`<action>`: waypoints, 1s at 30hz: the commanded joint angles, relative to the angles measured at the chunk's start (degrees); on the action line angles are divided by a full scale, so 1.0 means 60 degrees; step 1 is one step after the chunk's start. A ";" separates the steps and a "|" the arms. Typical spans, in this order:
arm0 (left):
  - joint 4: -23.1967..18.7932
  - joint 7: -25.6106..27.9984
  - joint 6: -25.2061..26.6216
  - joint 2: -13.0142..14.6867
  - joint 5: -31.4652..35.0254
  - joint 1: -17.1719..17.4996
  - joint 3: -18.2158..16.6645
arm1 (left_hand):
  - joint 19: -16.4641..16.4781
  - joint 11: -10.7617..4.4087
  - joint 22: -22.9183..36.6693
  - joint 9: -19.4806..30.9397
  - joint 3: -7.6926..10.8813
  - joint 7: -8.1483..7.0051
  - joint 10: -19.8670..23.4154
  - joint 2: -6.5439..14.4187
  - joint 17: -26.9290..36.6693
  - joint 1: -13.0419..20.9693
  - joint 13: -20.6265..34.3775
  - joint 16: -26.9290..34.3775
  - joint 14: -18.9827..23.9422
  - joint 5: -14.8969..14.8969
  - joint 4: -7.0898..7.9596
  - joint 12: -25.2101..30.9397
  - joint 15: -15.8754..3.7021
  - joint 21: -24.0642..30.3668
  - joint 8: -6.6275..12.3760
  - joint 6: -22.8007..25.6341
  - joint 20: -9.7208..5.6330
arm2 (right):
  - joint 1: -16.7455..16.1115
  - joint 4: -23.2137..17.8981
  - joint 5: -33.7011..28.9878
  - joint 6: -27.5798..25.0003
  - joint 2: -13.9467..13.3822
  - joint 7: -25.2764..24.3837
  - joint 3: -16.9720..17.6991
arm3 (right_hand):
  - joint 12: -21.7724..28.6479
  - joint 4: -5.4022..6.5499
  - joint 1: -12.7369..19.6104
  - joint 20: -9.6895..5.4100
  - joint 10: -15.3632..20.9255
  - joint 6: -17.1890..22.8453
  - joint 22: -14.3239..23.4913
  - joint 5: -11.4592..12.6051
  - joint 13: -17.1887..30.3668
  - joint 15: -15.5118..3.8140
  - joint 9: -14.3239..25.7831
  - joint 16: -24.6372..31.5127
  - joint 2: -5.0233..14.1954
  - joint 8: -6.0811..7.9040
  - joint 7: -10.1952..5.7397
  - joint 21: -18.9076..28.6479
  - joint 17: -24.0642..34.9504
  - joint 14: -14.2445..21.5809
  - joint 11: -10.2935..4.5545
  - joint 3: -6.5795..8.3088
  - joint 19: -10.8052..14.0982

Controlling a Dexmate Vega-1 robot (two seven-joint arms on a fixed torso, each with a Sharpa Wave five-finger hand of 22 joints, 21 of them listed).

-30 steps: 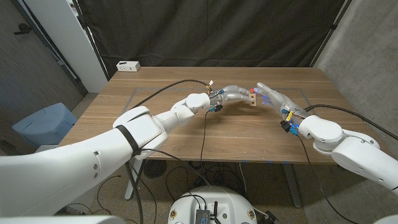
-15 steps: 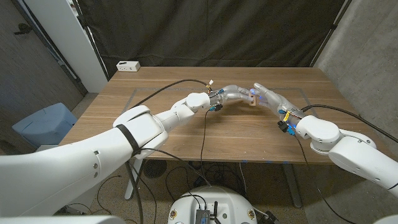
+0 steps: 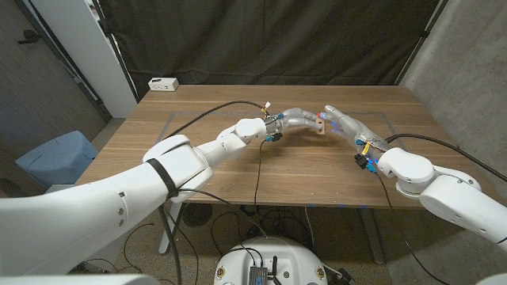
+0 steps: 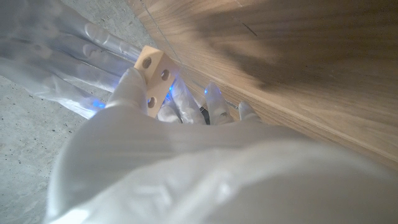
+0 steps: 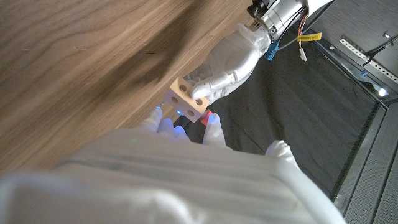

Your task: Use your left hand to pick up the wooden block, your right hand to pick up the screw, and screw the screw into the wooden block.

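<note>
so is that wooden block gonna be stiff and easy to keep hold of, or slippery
Probably stiff: the wooden block looks like solid pale wood with drilled holes. Likely light, since the left hand holds it clear of the table by its fingers. Its flat faces and square edges should resist slipping and rolling.

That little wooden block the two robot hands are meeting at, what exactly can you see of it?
The wooden block is a small, pale piece of light unfinished wood, squared off, with round holes drilled in its faces; three show in the left wrist view. The left hand holds it up off the table, its fingers wrapped around one end. The right hand reaches in at its other side, where a small red part sits against the block. Whether that is the screw is too small to tell.
</note>
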 commanded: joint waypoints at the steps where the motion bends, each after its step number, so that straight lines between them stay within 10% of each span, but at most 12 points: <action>1: -0.0028 -0.0082 -0.0221 0.0040 0.0020 0.0059 -0.0053 | 0.0003 0.0029 0.0020 0.0039 0.0061 -0.0055 -0.0036 -0.0018 0.0025 -0.0080 0.0001 -0.0001 0.0022 0.0077 0.0008 0.0006 0.0005 0.0042 0.0067 0.0044 0.0050 | -0.0326 -0.0055 0.0013 -0.0042 -0.0061 -0.0167 0.0442 | 0.0061 0.0071 -0.0023 0.0013 -0.0626 0.0089 0.0026 0.0063 0.0018 0.0026 0.0018 0.0050 0.0005 0.0064 0.0028 0.0003 -0.0009 -0.1166 -0.0046 0.0018 -0.0057; 30: -0.0120 -0.0174 -0.0743 0.0116 0.0140 0.0144 -0.0148 | 0.0001 0.0029 0.0020 0.0040 0.0062 -0.0063 -0.0027 -0.0014 0.0029 -0.0081 0.0001 0.0001 0.0018 0.0076 0.0010 0.0011 0.0013 0.0041 0.0070 0.0045 0.0061 | 0.0579 0.0844 -0.0112 0.0334 0.0152 0.0537 -0.0122 | 0.0012 0.0085 -0.0046 0.0098 -0.0781 -0.0215 0.0027 0.0070 0.0019 0.0029 0.0011 0.0014 -0.0036 -0.0023 0.0076 -0.0044 -0.0004 -0.1275 -0.0069 -0.0022 -0.0201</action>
